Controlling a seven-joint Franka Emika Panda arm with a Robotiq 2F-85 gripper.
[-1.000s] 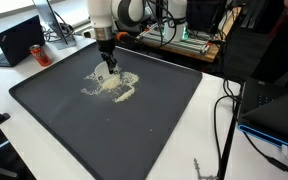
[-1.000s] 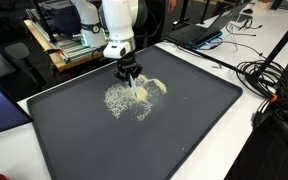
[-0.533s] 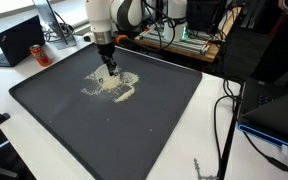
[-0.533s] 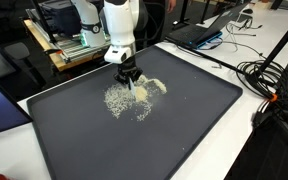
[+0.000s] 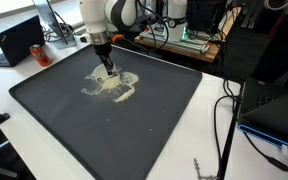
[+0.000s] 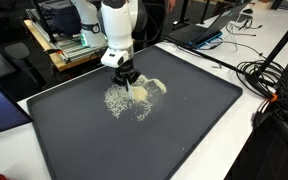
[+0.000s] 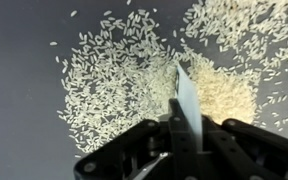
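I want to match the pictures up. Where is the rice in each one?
In an exterior view: rice left of centre.
In an exterior view: rice about at centre.
Wrist view: rice fills the top half.
Shared landmark: fingers holding a white card in the rice.

The arm [image 5: 96, 14] is seen at the upper middle of both exterior views as rounded white shells joined by dark grey bands. A black gripper [image 6: 125, 82] is mounted beneath a white wrist [image 6: 117, 47]. Along the lower edge of the wrist view, black, angular, glossy fingers [image 7: 124, 158] are shown.
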